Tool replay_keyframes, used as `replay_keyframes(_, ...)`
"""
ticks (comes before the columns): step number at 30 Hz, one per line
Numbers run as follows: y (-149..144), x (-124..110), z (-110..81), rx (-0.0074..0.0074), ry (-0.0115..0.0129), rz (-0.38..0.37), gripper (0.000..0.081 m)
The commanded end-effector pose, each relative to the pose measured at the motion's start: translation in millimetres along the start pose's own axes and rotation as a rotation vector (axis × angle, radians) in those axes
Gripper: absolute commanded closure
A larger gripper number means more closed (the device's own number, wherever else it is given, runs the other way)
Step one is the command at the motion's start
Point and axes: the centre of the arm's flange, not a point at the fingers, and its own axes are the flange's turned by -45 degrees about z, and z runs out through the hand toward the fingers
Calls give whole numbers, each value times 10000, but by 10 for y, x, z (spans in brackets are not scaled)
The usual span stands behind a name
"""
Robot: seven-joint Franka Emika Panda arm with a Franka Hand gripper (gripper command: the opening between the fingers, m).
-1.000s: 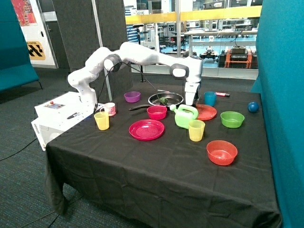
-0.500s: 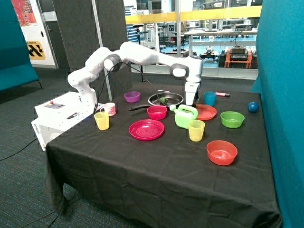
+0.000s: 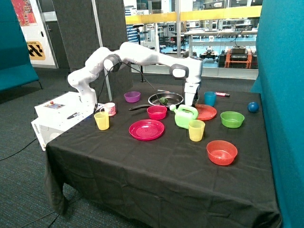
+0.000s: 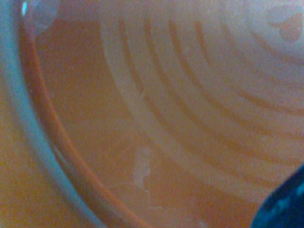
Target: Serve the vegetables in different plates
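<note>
A dark green vegetable (image 3: 163, 100) lies in the silver frying pan (image 3: 165, 99) at the back of the table. The magenta plate (image 3: 147, 129) sits bare near the table's middle. The orange-red plate (image 3: 207, 112) lies behind the green watering can (image 3: 185, 116). My gripper (image 3: 191, 100) is lowered right at that plate's edge nearest the pan, its tip hidden by the watering can. The wrist view is filled at very close range by the orange-red plate (image 4: 190, 95) and its concentric ridges; no vegetable shows there.
Around the plates stand a pink bowl (image 3: 156, 112), a purple bowl (image 3: 132, 96), a green bowl (image 3: 232, 118), a red bowl (image 3: 222, 152), two yellow cups (image 3: 196, 130) (image 3: 101, 120), a teal cup (image 3: 210, 98) and a blue ball (image 3: 253, 107).
</note>
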Motion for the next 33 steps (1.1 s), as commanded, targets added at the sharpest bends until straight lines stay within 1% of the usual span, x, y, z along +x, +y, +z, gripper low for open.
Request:
replay_keyframes(1, -55, -141, -11, -8, 150, -225, 10)
replay_keyframes(5, -87, -202, -47, -9, 150, -294, 1)
replay_keyframes(6, -88, -221, -48, -9, 150, -292, 404)
replay_keyframes(7, -88, -242, -46, -9, 150, -282, 606)
replay_keyframes(8, -86, -258, -42, -9, 150, -272, 707)
replay_keyframes(9, -79, -279, -30, -8, 150, -251, 758)
replay_keyframes(10, -70, -303, -14, -8, 150, -241, 783)
replay_keyframes(12, -48, -344, -2, -8, 150, -222, 802)
replay_keyframes(22, 31, -425, -124, -9, 150, -299, 808)
replay_keyframes(23, 34, -433, -151, -9, 150, -332, 427)
replay_keyframes(24, 34, -441, -181, -9, 150, -367, 230)
replay_keyframes(25, 30, -448, -208, -9, 150, -347, 133)
replay_keyframes(26, 26, -452, -224, -9, 150, -354, 86)
replay_keyframes(27, 24, -455, -235, -9, 150, -358, 64)
replay_keyframes(29, 16, -462, -261, -9, 150, -382, 46)
replay_keyframes(31, -6, -481, -318, -10, 150, -441, 63)
replay_keyframes(33, -51, -544, -432, -11, 150, -599, 123)
